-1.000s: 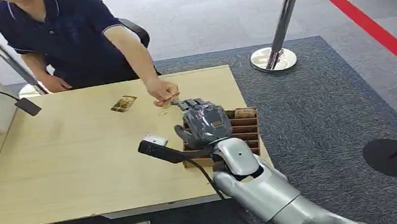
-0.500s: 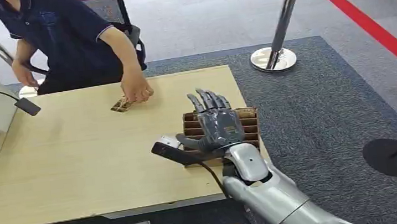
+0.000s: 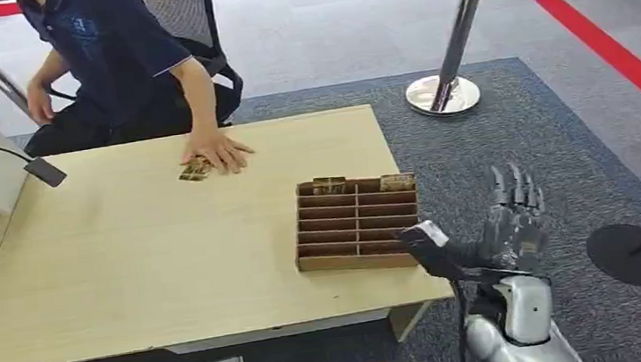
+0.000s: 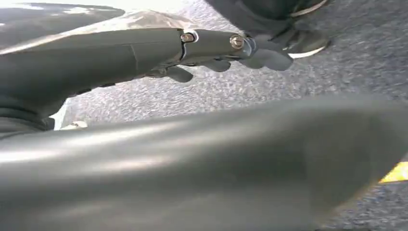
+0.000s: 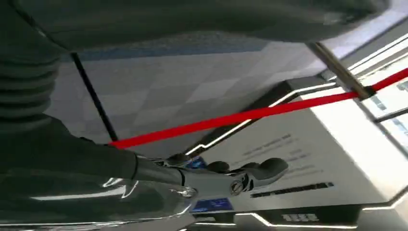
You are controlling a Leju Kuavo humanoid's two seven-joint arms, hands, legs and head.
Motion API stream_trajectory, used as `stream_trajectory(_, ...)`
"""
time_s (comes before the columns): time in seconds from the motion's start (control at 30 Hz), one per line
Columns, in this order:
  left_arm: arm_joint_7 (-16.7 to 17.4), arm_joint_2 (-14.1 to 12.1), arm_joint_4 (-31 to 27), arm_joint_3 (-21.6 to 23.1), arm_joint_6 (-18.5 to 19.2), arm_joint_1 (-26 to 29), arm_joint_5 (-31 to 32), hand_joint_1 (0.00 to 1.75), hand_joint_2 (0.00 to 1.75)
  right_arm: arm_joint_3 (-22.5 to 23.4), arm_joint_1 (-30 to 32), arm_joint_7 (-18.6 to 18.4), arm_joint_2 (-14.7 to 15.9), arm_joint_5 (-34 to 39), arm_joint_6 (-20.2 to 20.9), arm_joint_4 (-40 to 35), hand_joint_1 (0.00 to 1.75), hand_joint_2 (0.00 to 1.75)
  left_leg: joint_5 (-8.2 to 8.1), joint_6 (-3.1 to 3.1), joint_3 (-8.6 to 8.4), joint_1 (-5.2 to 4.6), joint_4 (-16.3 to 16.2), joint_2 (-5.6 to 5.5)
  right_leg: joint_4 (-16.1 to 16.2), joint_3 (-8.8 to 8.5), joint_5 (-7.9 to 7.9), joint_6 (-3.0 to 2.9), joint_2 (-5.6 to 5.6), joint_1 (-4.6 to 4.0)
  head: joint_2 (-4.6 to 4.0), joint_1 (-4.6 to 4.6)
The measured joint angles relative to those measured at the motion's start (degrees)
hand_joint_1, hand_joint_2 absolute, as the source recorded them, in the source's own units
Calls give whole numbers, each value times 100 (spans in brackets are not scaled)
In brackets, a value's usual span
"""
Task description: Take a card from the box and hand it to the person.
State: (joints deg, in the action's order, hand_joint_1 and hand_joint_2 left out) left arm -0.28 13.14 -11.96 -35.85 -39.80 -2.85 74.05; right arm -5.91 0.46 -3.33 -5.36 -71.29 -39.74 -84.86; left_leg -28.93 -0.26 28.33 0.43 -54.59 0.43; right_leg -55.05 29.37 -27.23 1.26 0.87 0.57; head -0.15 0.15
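Right hand (image 3: 511, 215) is hovering off the table's (image 3: 130, 282) edge, at 3 o'clock from the box (image 3: 357, 224), over the carpet. Fingers are spread wide and straight, holding nothing. Left hand (image 4: 231, 53) is hanging low over carpet; fingers are lying loosely extended in the left wrist view, nothing between them.

Box is sitting near the table's right edge, slotted, with cards (image 3: 396, 182) standing in its far row at 12 o'clock. One card (image 3: 195, 169) is lying flat at 10 o'clock from the box, the person's hand (image 3: 220, 152) resting just beside or on it.

Handling judgement: a card looks light, thin, fairly stiff and likely slick. Pinching a protruding top edge between thumb and fingertip, then lifting straight up, should be working best; squeezing hard risks bending it.
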Motion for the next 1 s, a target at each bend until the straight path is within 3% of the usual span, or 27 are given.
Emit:
stream_trajectory(0.1, 72, 4, 2, -13, -20, 37, -9, 0, 0, 1253, 397, 894, -257, 707, -33, -392, 0, 0, -1, 0, 0, 0, 0, 4, 0, 3, 0, 0, 0, 0, 0, 0)
stream_trajectory(0.23, 111, 15, 2, -105, -33, 38, -83, 0, 0, 2685, 553, 1135, -417, 1358, -35, -282, 0, 0, -1, 1, -1, -1, 0, 4, 2, -2, 1, 1, 0, 0, 0, 0)
stream_trajectory(0.27, 109, 20, 2, -122, -33, 41, -105, 0, 175, 3036, 532, 1245, -408, 1543, -35, -79, 0, 0, -1, 2, -1, -1, 0, 4, 2, -6, 2, 3, 0, 0, 0, -2)
stream_trajectory(0.37, 83, 28, 2, -155, -33, 43, -149, 0, 175, 4002, 353, 1411, -308, 1820, 29, 868, 0, 0, -2, 3, -4, -2, 0, 5, 5, -8, 5, 6, 0, 1, 0, 2)
stream_trajectory(0.47, 41, 42, 2, -195, -33, 40, -184, 0, 175, 4788, 89, 1428, -80, 1958, 24, 2405, 0, 0, -1, 4, -7, -2, 0, 3, 8, -11, 5, 7, 0, 2, 0, 4)
stream_trajectory(0.6, -37, 48, 2, -256, 20, 27, -205, 0, 175, 5501, -173, 1154, 116, 2047, 163, 4444, 0, 0, -2, 3, -6, 1, 1, 4, 7, -10, 4, 7, 0, 0, 0, 9)
stream_trajectory(0.8, -253, 42, 2, -269, 227, 15, -188, 0, 175, 5827, -294, -468, 3, 1859, 1129, 6148, 0, 0, -1, -1, -7, 12, 4, 7, 0, -8, -2, -5, 0, -8, 0, 4)
stream_trajectory(0.87, -370, 39, 2, -269, 337, 5, -157, 0, 175, 5913, -313, -692, -70, 1874, 1272, 6458, 0, 0, 0, -2, -6, 12, 5, 8, -1, -9, -2, -5, 0, -12, 0, 4)
stream_trajectory(0.97, -479, 28, 2, -267, 501, 0, -98, 0, 175, 5987, -337, -681, -183, 1907, 1342, 6757, 0, 0, 0, -2, -6, 10, 5, 8, -1, -10, -2, -4, 0, -10, 0, 7)
stream_trajectory(1.0, -492, 24, 2, -264, 536, -2, -78, 0, 175, 6003, -344, -652, -203, 1920, 1346, 6801, 0, 175, 0, -1, -7, 10, 4, 8, -1, -11, -1, -4, 0, -10, 0, 2)
